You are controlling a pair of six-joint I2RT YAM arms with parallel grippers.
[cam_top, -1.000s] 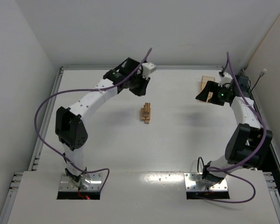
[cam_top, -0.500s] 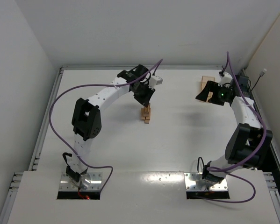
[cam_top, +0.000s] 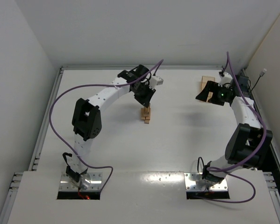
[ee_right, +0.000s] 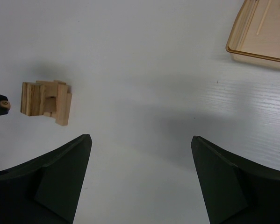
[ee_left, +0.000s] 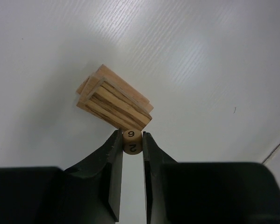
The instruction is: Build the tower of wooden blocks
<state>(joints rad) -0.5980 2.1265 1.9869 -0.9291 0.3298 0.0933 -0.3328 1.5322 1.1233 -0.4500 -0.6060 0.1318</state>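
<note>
Wood block tower [ee_left: 114, 102], mid-worktop [cam_top: 177, 140]: stands just ahead of the nearer left claw [ee_left: 132, 136], which pinches a small numbered wooden peg [ee_left: 132, 142], top block's long axis slanting across the approach; right claw [ee_right: 140, 138] wide, empty, well apart near the tray [ee_right: 252, 53].

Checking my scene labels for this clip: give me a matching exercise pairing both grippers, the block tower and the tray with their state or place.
1 left gripper
2 right gripper
3 wood block tower
4 tray

A open, holding nothing
B far right part of the table
C shut on a small numbered wooden piece
D standing mid-table

Pairs: 1-C, 2-A, 3-D, 4-B
</note>
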